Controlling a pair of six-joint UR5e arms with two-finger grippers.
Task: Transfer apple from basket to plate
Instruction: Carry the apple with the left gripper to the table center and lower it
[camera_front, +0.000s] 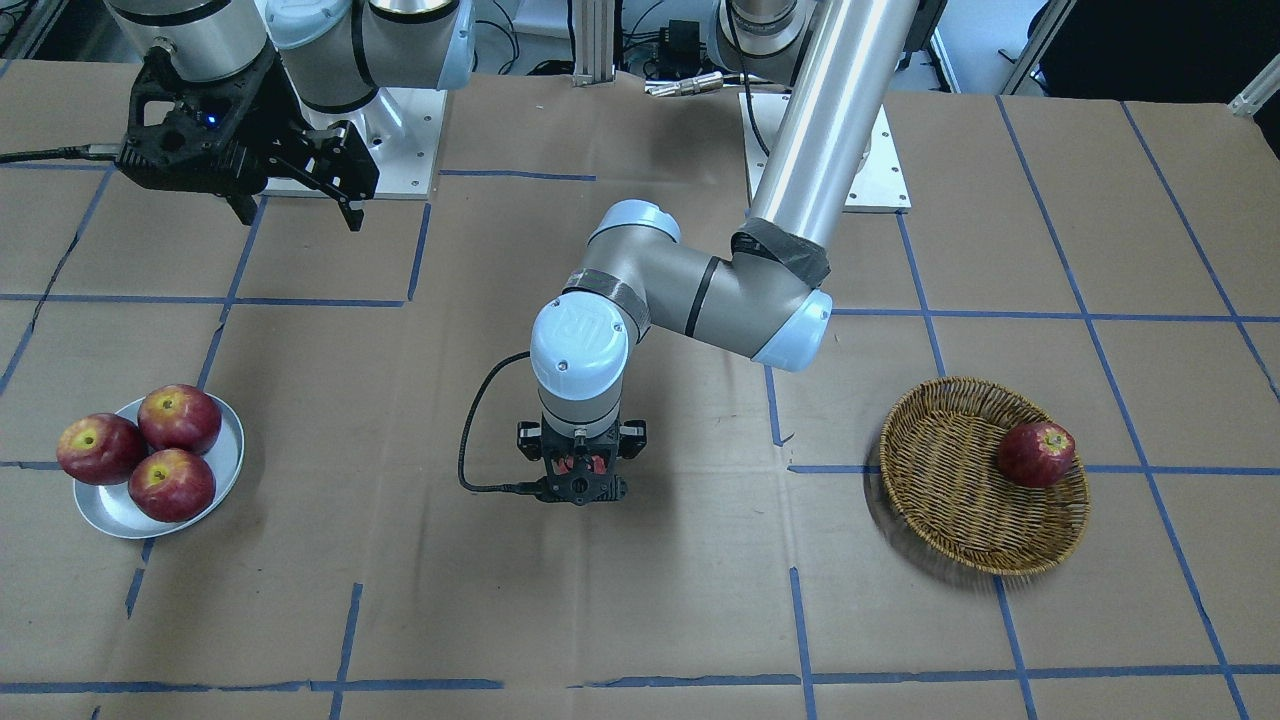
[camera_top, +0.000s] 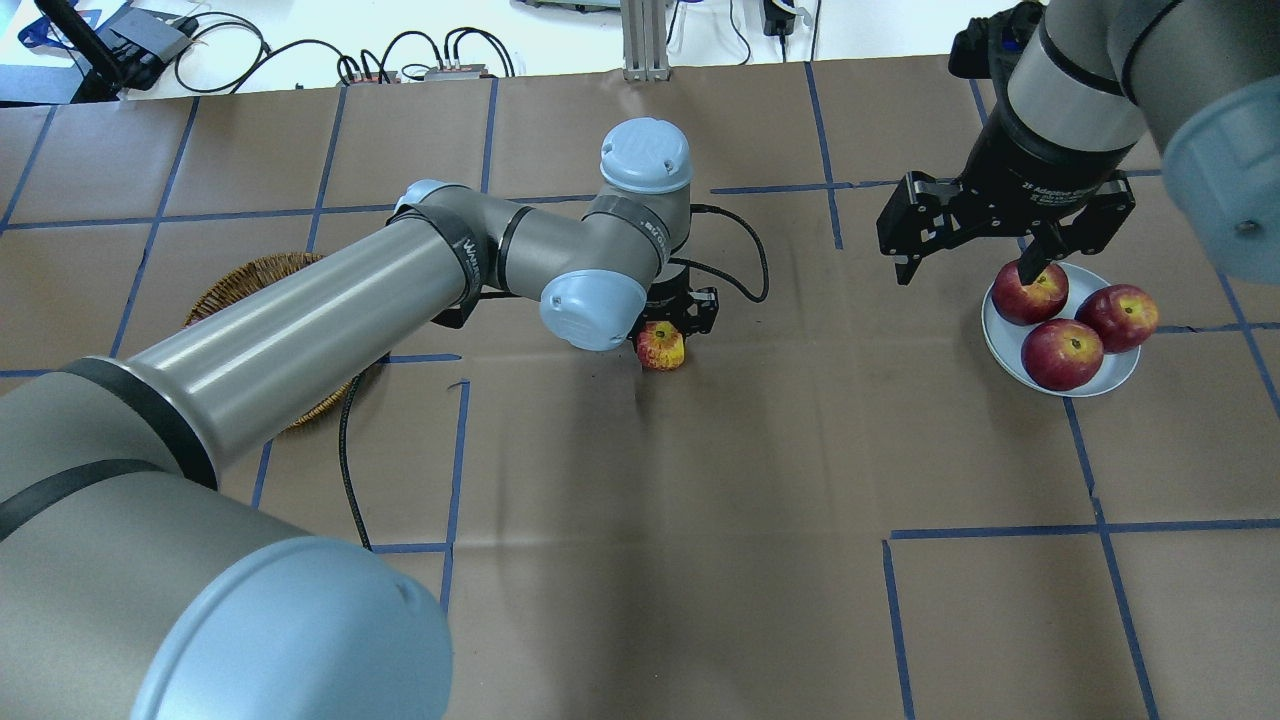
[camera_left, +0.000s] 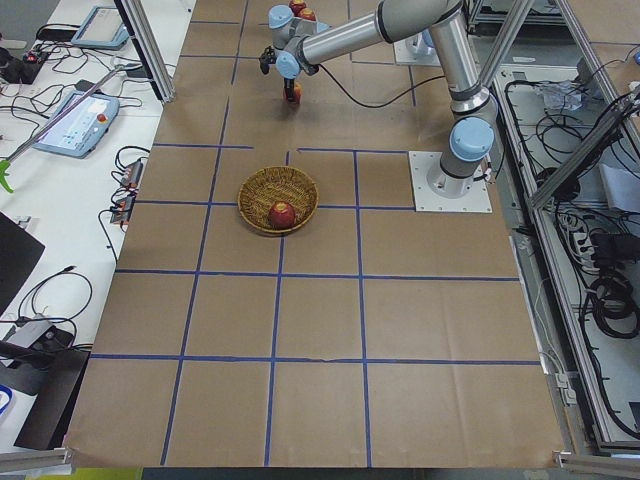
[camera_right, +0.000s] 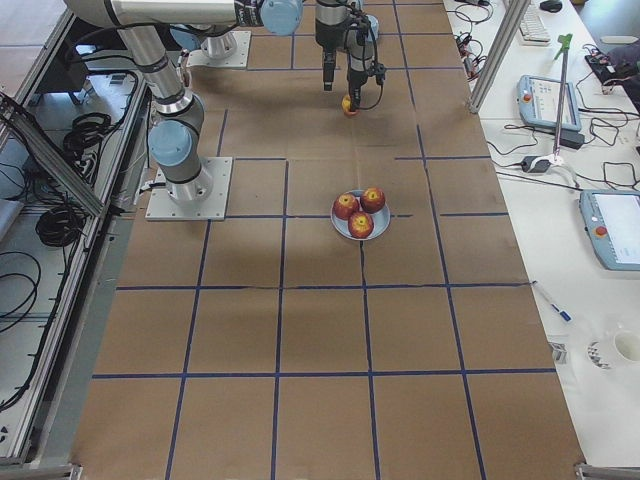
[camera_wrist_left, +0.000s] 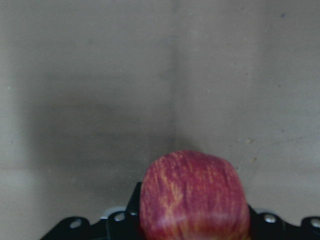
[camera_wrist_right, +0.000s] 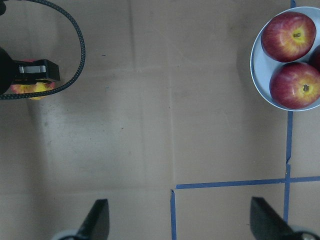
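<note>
My left gripper (camera_front: 582, 478) points down over the middle of the table and is shut on the apple (camera_top: 661, 346). It is streaky pinkish-red with a yellow patch, and fills the bottom of the left wrist view (camera_wrist_left: 195, 195) above the bare table. The wicker basket (camera_front: 950, 500) stands on my left side and holds one darker red apple (camera_front: 1036, 454). The silver-grey plate (camera_top: 1000, 345) on my right side carries three dark-red apples. My right gripper (camera_top: 965, 272) is open and empty, and hovers beside the plate on the side towards the table's middle.
A black cable (camera_front: 470, 440) loops from the left wrist. Brown paper with blue tape lines covers the table. The arm bases (camera_front: 400, 140) stand on plates at the robot's edge. Open table lies between the held apple and the plate (camera_wrist_right: 257, 75).
</note>
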